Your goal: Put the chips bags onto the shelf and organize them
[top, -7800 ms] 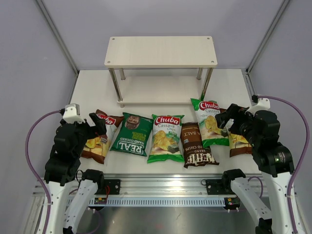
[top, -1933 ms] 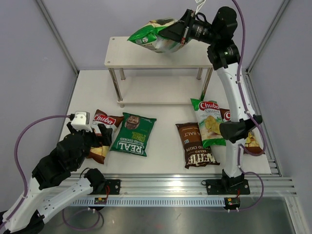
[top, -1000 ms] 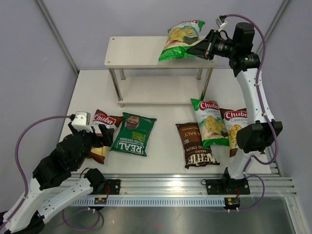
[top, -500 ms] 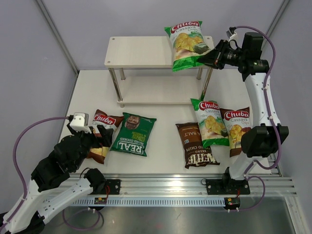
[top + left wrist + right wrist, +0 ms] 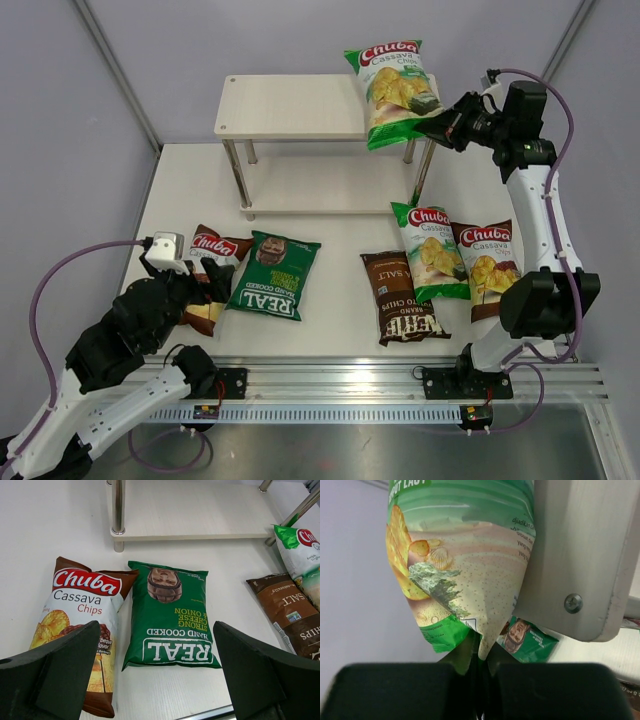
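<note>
"Chuba Cassava Chips" is printed on the brown-and-white bag [image 5: 80, 625]. "REAL HAND COOKED" is read on the dark-green bag [image 5: 172, 625], "SALT" on the dark-brown bag [image 5: 290, 612].

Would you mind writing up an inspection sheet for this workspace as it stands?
Surface: white table, no spills seen.
Job's things: shelf, nothing lying on either board; one light-green Chuba bag held over the top board's right end, contact unclear; five bags flat on the table: left brown Chuba bag, REAL bag, Kettle bag, second light-green Chuba bag, right brown Chuba bag.
Clutter: nothing seen.
Grippers: right gripper shut on the held bag's bottom seam; left gripper open, above the left brown Chuba bag.
Cables: left purple cable and right purple cable loop clear of the bags.
Surroundings: grey walls; metal rail at the near edge.
</note>
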You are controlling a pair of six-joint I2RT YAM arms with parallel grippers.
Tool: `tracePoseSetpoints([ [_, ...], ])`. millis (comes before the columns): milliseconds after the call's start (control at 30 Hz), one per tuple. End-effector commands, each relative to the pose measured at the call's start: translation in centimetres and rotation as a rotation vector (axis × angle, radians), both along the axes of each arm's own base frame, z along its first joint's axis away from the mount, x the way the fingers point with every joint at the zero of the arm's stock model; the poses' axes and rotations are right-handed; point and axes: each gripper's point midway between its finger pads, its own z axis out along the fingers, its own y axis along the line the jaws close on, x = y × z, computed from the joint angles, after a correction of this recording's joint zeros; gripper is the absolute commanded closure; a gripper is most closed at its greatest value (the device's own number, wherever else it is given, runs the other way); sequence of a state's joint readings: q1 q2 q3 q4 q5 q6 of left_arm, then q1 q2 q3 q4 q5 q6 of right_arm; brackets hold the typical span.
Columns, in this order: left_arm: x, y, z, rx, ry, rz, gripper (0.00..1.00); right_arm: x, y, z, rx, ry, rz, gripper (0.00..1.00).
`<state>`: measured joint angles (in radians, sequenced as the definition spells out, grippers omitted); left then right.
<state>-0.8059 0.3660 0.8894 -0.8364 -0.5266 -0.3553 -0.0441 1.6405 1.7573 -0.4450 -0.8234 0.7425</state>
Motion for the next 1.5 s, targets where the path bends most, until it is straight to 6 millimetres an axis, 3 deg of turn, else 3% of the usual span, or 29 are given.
tracePoseSetpoints([
  [0,0.1,-0.4,1.0,-0.033,-0.038,-0.014,0.01,0.5,-1.1,2.1,0.035,-0.057,-0.123,0.96],
  [200,0.1,-0.4,1.0,-0.036,-0.040,-0.017,0.01,0.6,-1.6,3.6,0.095,-0.068,-0.194,0.96],
  [533,0.1,-0.4,1.1,-0.038,-0.045,-0.015,0.01,0.0,-0.7,3.5,0.117,-0.050,-0.164,0.89],
  [800,0.2,-0.3,1.1,-0.035,-0.044,-0.012,0.01,-0.8,-0.8,3.7,0.063,-0.057,-0.159,0.45],
  [1033,0.3,-0.3,0.9,-0.028,-0.033,-0.001,0.01,-1.8,-1.3,3.6,0.021,-0.069,-0.181,0.34],
  [1233,0.6,-0.5,0.5,-0.013,-0.014,0.006,0.01,-3.7,-0.8,5.7,0.016,-0.146,-0.133,0.11],
  [1267,0.8,-0.6,0.3,-0.004,-0.004,0.009,0.01,-4.4,-0.7,6.2,0.013,-0.156,-0.126,0.01],
  [1367,1.0,-1.1,0.2,0.006,0.024,0.006,0.01,-5.7,-0.8,6.7,-0.029,-0.198,-0.119,0.00],
  [1467,1.5,-2.1,-0.2,0.012,0.087,0.009,0.01,-7.6,-1.5,4.9,-0.115,-0.168,-0.140,0.00],
])
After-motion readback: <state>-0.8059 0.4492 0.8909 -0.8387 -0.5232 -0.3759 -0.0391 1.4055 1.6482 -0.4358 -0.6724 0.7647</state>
